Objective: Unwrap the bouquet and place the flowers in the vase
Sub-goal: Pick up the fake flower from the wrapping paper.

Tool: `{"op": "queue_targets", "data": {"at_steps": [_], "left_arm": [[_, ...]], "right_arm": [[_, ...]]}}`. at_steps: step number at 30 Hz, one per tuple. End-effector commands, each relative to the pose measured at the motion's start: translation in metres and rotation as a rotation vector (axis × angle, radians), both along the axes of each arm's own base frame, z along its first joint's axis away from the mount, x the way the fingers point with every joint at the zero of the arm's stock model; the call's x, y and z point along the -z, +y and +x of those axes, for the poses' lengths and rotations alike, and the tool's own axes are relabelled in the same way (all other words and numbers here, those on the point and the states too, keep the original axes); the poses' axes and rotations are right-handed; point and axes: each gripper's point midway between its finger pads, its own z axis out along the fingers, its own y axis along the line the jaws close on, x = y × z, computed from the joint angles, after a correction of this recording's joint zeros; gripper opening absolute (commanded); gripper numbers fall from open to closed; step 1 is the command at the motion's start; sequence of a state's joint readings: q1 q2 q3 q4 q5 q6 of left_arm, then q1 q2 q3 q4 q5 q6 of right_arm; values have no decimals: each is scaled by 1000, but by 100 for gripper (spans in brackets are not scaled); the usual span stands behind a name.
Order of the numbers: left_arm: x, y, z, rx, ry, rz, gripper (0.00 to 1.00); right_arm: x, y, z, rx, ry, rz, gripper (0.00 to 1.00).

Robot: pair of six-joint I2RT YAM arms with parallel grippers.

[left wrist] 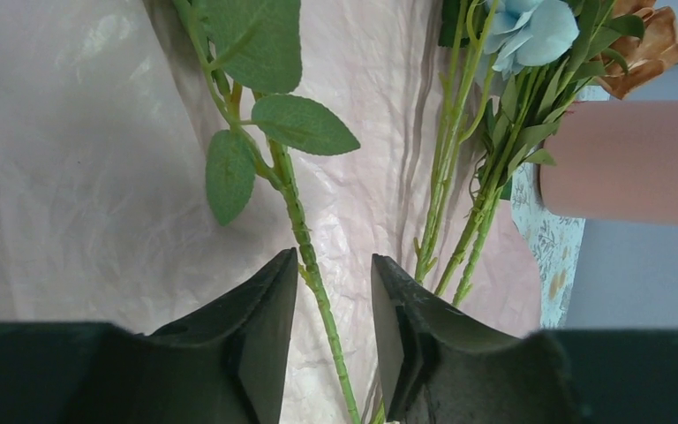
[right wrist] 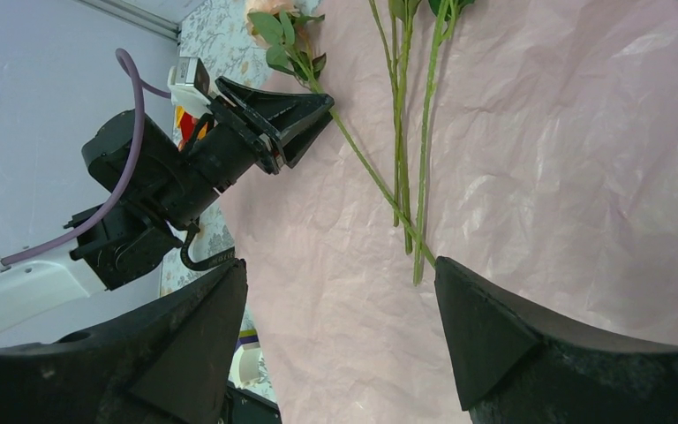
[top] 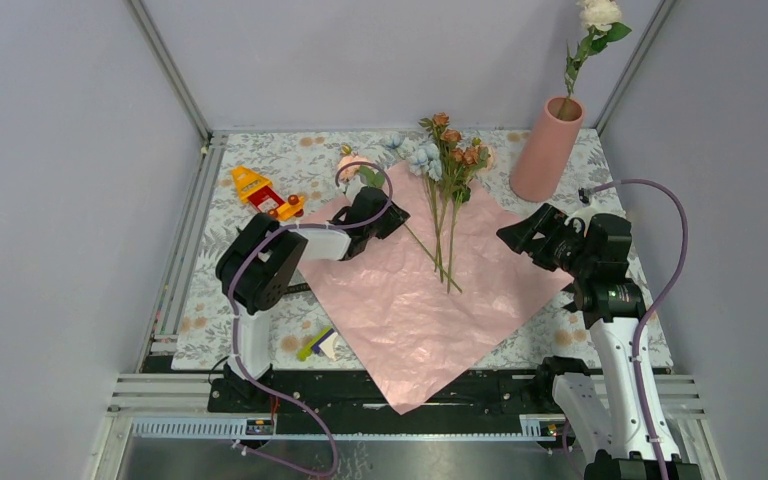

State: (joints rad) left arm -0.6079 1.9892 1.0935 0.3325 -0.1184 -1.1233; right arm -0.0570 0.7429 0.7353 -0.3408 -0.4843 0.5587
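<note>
The pink paper [top: 430,300] is seen spread open on the floral tablecloth [top: 310,155]. Most of the flowers [top: 447,165] are laid across it with the blooms toward the far edge, while one white flower [top: 597,14] is stood in the vase [top: 547,150] at the far right corner. The left gripper [left wrist: 334,265] is placed around the green stem [left wrist: 305,234] of the peach flower [top: 348,163]; its fingers are parted and a gap is seen beside the stem, so nothing is clamped. The right gripper [right wrist: 340,265] is held by the right edge of the paper, widely released and with nothing grasped.
</note>
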Motion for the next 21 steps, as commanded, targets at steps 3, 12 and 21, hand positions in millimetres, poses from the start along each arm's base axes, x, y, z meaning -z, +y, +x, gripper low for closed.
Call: {"op": "queue_targets", "data": {"at_steps": [3, 12, 21], "left_arm": [[-10, -4, 16, -28, -40, -18, 34], [-4, -1, 20, -27, -31, -10, 17], [-18, 4, 23, -21, -66, -22, 0]], "right_arm": [[-15, 3, -3, -27, -43, -6, 84], [-14, 3, -6, -31, -39, -10, 84], [-15, 3, -8, -34, -39, -12, 84]]}}
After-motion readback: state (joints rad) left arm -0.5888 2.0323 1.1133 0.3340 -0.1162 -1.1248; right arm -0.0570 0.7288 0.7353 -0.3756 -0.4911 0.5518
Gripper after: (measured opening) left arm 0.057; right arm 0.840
